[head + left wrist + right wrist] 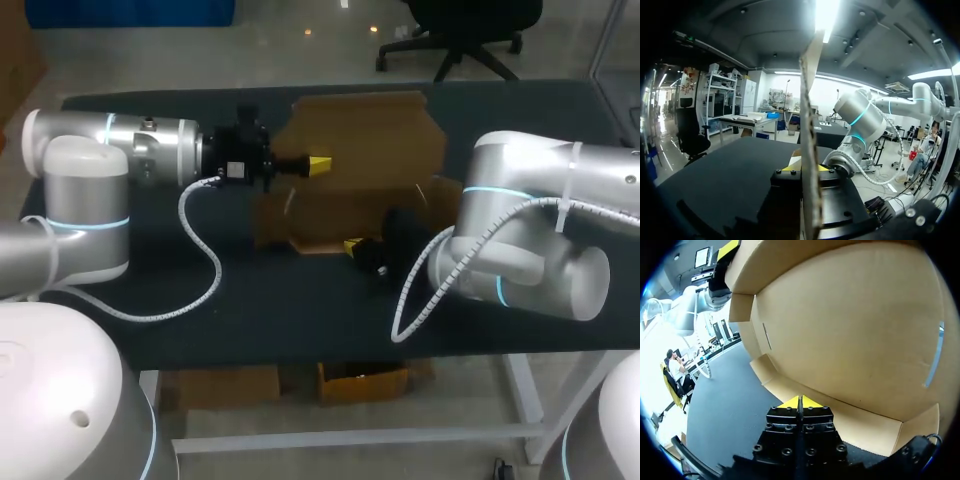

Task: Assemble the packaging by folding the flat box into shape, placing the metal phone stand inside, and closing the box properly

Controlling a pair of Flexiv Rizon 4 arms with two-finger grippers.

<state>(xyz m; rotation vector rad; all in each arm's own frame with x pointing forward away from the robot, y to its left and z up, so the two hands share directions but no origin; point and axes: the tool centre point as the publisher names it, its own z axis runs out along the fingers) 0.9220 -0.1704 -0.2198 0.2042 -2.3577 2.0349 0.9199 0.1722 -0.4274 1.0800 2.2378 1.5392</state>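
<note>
- While the cardboard box [360, 140] lies partly folded at the middle of the dark table [280, 320], the left gripper [807, 170] clamps it by a raised panel [810, 100] — the sheet stands edge-on between the yellow tips.
- The right gripper [800, 402] sits at the box's low front flap [860, 422] — fingers pressed together.

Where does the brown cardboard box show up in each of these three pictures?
Head view: box unfolded, mid-table.
Left wrist view: box edge-on, gripped by left tool.
Right wrist view: box looms ahead of right tool.
Shared landmark: the dark table.
</note>
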